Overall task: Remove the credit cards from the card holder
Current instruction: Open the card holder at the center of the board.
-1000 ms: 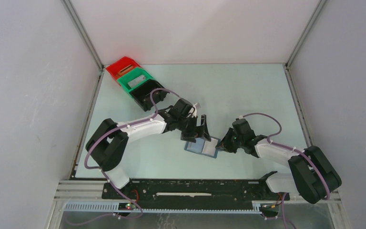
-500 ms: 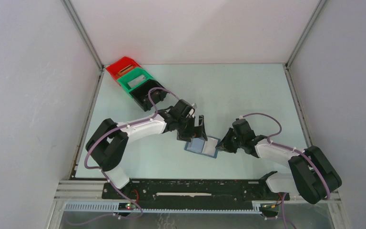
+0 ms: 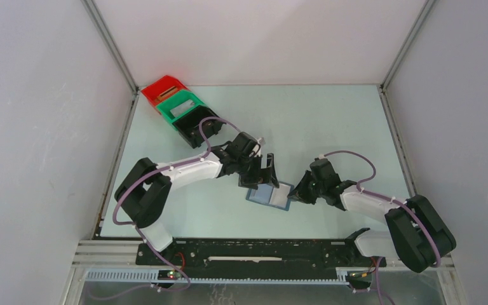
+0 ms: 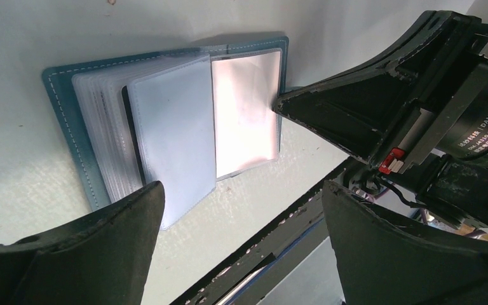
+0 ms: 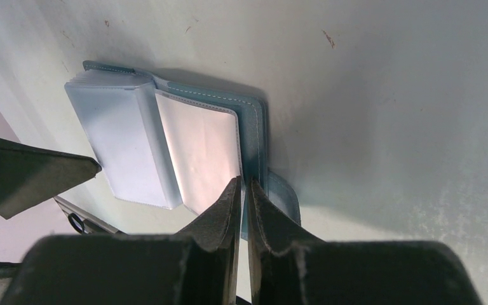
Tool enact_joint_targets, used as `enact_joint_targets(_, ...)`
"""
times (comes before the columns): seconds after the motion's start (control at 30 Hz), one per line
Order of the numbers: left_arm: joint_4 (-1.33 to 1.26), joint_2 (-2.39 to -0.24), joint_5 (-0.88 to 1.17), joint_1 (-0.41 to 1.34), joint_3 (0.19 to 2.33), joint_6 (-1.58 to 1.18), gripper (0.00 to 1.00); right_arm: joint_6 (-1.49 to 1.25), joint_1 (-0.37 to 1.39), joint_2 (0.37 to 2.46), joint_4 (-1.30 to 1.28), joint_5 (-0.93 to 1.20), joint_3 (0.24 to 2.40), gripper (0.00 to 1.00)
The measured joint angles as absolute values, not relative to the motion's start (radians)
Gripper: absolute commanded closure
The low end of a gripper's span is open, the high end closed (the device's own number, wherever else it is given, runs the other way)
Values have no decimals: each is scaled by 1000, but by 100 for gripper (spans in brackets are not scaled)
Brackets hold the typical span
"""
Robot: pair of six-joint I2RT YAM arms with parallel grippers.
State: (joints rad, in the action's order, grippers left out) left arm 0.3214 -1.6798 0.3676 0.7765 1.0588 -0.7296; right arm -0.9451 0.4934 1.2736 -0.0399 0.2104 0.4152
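Right wrist shows our right jaws closed on one edge of the card holder [image 5: 257, 127], open on the desk [image 5: 387, 95]; left jaws spread wide above. Credit cards [image 4: 135, 143] seem stiff, slick: we'd pinch an exposed edge.

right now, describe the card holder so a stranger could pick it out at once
On the pale green table, look front and centre, between the left gripper and right gripper. The card holder lies open there. It is a flat teal wallet fanning clear plastic sleeves, unlike the rigid red, green and black bins far left.
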Motion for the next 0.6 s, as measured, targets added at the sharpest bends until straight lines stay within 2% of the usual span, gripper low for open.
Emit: enact_joint_targets(0.6, 337, -1684, 341, 783, 1059, -725, 2, -945, 493, 1269, -34, 211, 407, 85)
